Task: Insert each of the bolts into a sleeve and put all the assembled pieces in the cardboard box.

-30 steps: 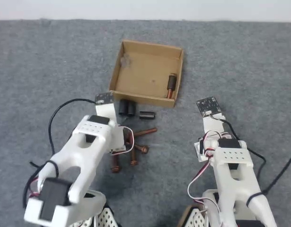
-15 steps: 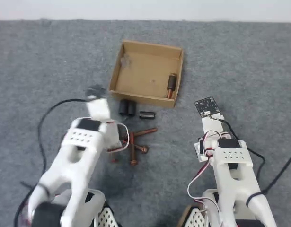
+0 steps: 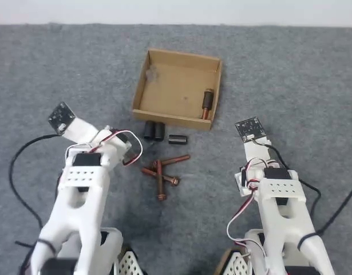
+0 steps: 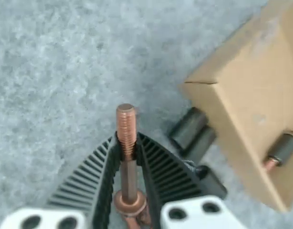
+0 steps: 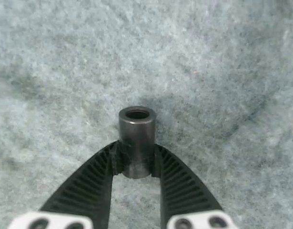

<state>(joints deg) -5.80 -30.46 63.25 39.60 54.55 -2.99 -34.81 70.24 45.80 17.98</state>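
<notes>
High view hides both sets of fingertips under the white arm bodies, so the grips are read from the wrist views. Left wrist view cuts the cardboard box (image 4: 251, 109) off at the frame edge; loose sleeves (image 4: 191, 131) lie just beside its wall, one partly behind the fingers. The left gripper (image 4: 127, 150) is closed on a copper bolt (image 4: 126, 125), pinching its shank, with the threaded end poking past the fingertips. The right gripper (image 5: 136, 160) is clamped on a dark sleeve (image 5: 136, 133), hollow end showing beyond the tips. An assembled piece (image 3: 208, 104) lies inside the box against one wall; loose bolts (image 3: 162, 171) lie crossed on the grey carpet (image 3: 290, 69) between the arms.
</notes>
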